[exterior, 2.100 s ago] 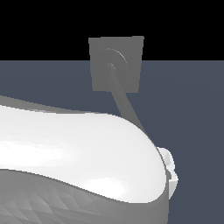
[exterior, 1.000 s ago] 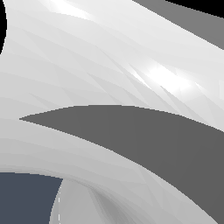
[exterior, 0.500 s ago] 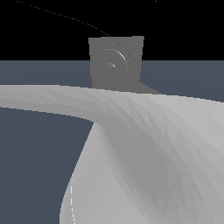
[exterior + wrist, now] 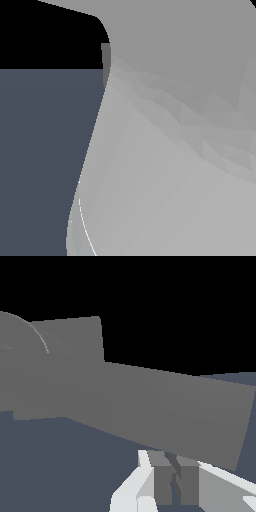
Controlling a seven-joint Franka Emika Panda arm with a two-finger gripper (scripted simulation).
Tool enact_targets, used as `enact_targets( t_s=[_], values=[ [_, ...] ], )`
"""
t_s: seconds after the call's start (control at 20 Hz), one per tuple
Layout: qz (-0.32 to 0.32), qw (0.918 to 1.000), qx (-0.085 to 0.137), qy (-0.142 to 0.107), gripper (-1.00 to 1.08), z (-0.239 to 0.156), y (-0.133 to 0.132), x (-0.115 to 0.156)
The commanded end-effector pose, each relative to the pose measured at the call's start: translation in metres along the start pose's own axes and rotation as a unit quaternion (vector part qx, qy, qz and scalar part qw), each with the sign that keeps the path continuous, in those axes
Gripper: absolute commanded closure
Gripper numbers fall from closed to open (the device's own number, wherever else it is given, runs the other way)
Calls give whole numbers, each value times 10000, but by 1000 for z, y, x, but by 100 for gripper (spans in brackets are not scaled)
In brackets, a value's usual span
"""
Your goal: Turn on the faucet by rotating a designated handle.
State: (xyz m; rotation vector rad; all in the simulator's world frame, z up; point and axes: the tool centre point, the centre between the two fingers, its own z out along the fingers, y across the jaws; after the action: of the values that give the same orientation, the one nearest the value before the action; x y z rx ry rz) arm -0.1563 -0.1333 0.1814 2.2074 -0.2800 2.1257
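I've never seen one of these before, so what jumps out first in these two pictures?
In the exterior view, the robot's pale arm fills most of the picture and hides all but a thin edge of the grey faucet. In the wrist view, the long grey handle stretches across the picture, very close up. The robot's hand sits just next to it, fingers nearly together, though contact isn't clear.

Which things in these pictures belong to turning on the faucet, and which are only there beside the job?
For the job:
- the faucet, grey plate with round disc
- the handle, the long bar
- the tool, close to the bar, jaws together

Not for the job:
- the arm body, hiding most of the exterior view
- the dark blue-grey ground
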Motion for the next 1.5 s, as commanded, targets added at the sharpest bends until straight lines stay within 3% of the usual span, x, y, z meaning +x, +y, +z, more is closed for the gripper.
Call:
enact_targets(
  t_s=[0.0, 1.45],
  values=[
    [-21, 9999, -6, 105, 108, 1, 2, 16],
    [-148, 9997, -23, 209, 108, 1, 15, 108]
  ],
)
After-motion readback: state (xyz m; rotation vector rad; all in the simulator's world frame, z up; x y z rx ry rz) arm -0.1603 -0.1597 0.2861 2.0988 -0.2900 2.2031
